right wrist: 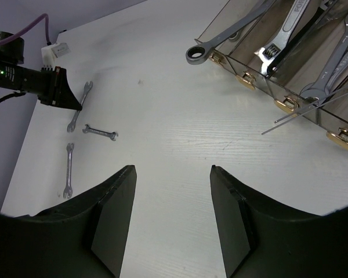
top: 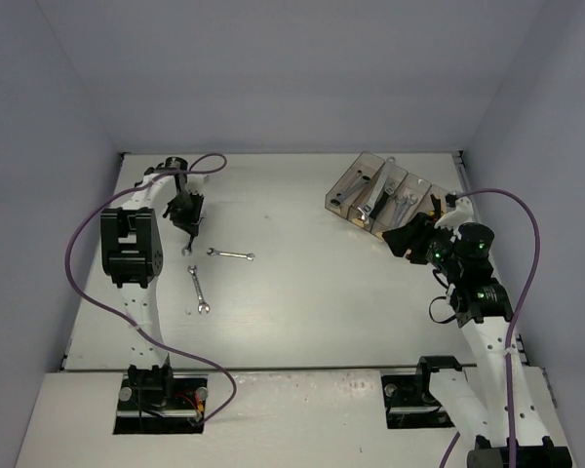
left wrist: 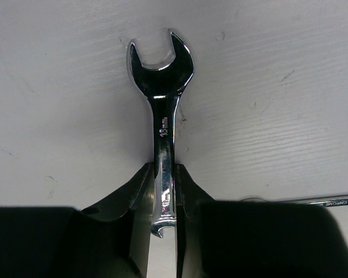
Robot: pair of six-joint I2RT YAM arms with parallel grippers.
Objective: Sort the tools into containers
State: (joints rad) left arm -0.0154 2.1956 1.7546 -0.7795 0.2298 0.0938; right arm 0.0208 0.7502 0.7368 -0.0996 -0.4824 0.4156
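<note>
Matte black fingers point(left wrist: 127, 202) of the left gripper point(left wrist: 164, 174) are seen clamped against both flanks of a polished silver open-ended wrench point(left wrist: 163, 110), which is laid on the scuffed white table point(left wrist: 267, 116) with its forked head pointing away; the right gripper point(right wrist: 173, 174) is held released, nothing between its blunt black jaws; a short wrench point(top: 231, 254) and a second short wrench point(top: 198, 289) are seen loose mid-table; farthest right, longer wrenches point(right wrist: 235, 32) are housed in the smoky translucent containers point(top: 353, 175)
</note>
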